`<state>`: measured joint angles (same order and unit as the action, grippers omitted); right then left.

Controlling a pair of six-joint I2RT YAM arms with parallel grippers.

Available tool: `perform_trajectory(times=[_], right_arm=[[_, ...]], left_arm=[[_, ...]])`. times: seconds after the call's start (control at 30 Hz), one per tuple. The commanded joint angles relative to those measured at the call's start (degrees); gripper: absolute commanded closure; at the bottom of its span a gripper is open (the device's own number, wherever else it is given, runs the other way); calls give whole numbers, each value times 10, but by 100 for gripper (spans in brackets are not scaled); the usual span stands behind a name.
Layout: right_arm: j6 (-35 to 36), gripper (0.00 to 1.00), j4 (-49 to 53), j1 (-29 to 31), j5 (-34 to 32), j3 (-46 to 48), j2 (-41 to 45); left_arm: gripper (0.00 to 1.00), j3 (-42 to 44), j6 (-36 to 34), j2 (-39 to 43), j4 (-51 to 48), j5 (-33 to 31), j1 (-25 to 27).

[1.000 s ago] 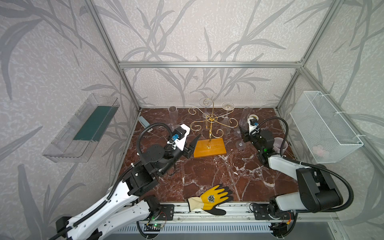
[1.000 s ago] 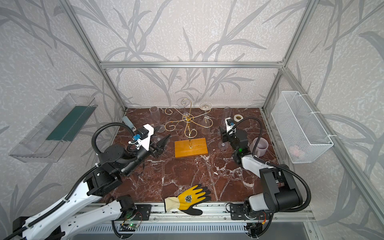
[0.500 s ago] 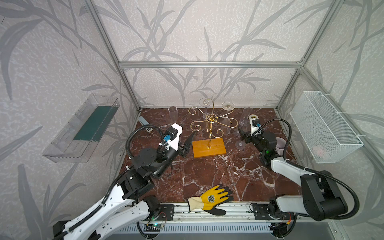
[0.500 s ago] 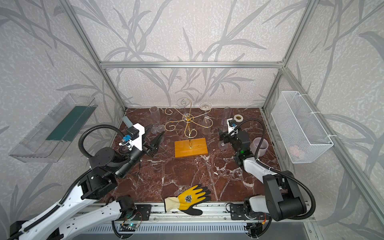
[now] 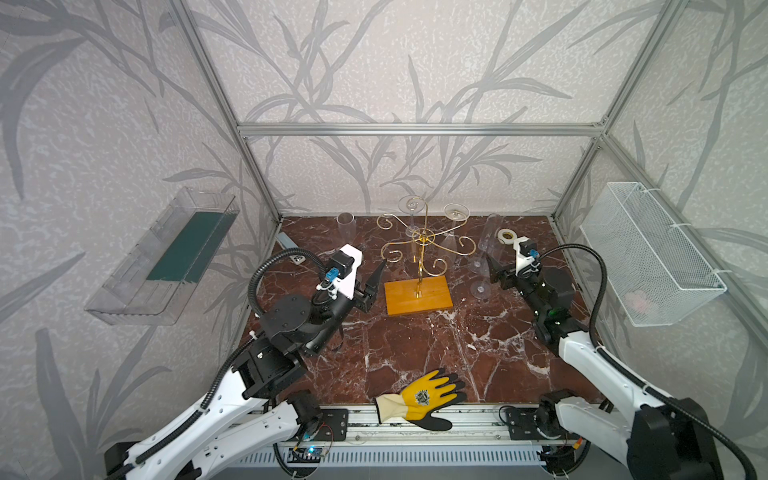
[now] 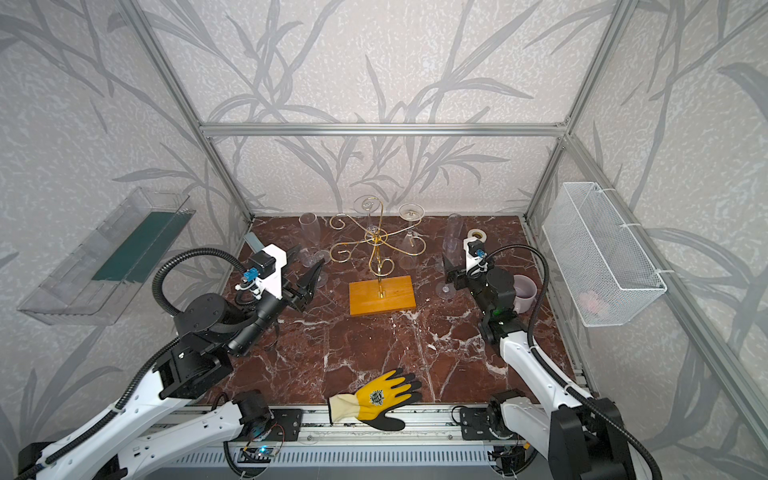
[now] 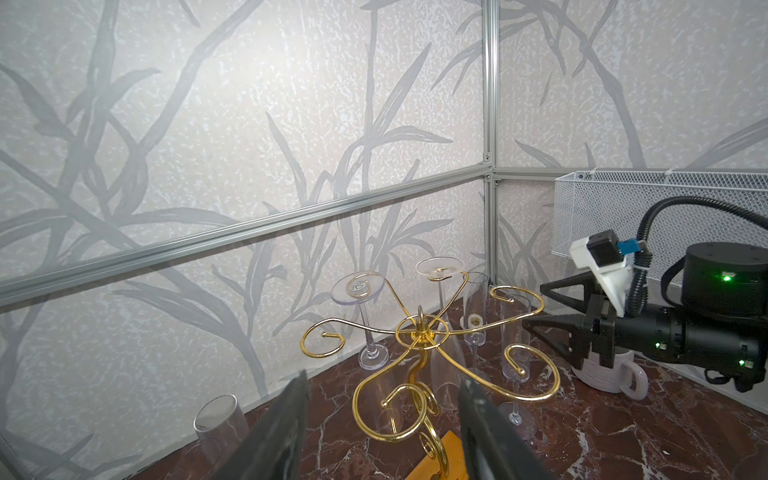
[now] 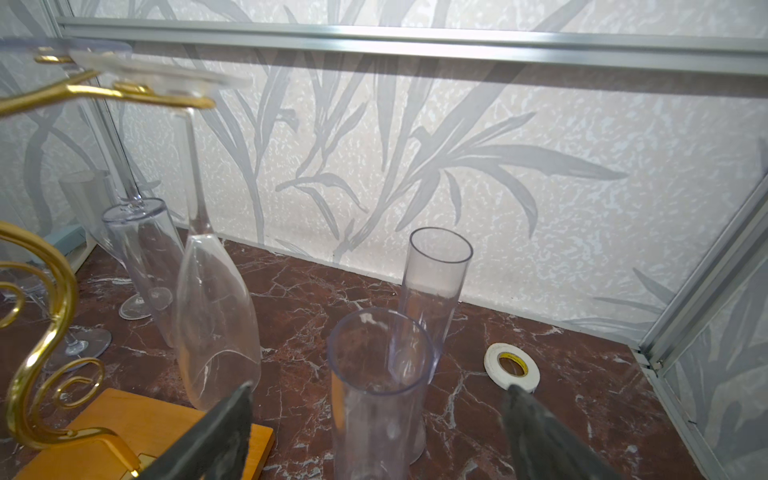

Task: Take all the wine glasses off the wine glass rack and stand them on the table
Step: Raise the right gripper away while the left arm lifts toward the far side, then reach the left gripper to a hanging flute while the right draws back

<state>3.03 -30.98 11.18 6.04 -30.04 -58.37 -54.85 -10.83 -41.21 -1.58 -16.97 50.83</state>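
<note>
The gold wine glass rack [image 5: 424,237] stands on its orange wooden base [image 5: 417,296] at mid-back of the red marble surface [image 5: 415,345], inside an aluminium frame [image 5: 415,129] lined with grey leaf-patterned walls. Two clear wine glasses hang bowl-down by their feet from the rack's rear arms, the left hung glass [image 5: 405,206] and the right hung glass [image 5: 456,212], both just in front of the back wall [image 5: 353,174]. The left tool [image 6: 308,268] sits just beside the rack's nearest curled arm, jaws partly apart and holding nothing. The right tool [image 7: 536,306] has its jaws spread wide on either side of an upright flute [image 8: 378,395] standing to the right of the base; in the right wrist view both fingers [image 8: 220,432] stand clear of the glass, gripping nothing. A second flute [image 8: 436,286] stands just behind it, and a third glass [image 5: 345,226] is upright near the back-left corner. Open marble stretches from the base forward to a yellow-and-black glove [image 5: 419,399], which overlaps the front edge onto the rail [image 5: 478,424]. A pale mug [image 6: 524,289] sits beside the right arm [image 6: 523,357], toward the right wall [image 5: 706,166], and a white tape roll [image 5: 506,236] lies near the back-right corner. A white wire basket [image 5: 648,253] hangs on that wall, a clear bin [image 5: 166,257] on the left wall [image 5: 104,166]. The glove's round badge and the print inside the tape's core are too small to read
</note>
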Motion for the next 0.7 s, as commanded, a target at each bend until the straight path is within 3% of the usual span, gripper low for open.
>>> perform_trajectory(times=[0.0,0.13,0.2,0.3,0.37,0.47,0.67], right_arm=[[-11,8,107,-3,1,-28,49],[-21,8,241,-3,-4,-74,100],[-31,8,274,-3,3,-82,125],[-57,8,308,-3,18,-88,165],[-81,8,345,-3,30,-100,185],[-111,8,411,-3,57,-129,196],[-151,8,492,-3,121,-167,214]], left_arm=[[41,-32,-27,-11,-25,-20,-6],[41,-58,-37,-38,-51,-20,-33],[41,-78,-25,-54,-58,6,-77],[41,-135,32,-101,-94,95,-183],[41,-205,71,-158,-150,122,-240],[42,-328,108,-254,-254,154,-286],[41,-520,188,-420,-346,343,-354]])
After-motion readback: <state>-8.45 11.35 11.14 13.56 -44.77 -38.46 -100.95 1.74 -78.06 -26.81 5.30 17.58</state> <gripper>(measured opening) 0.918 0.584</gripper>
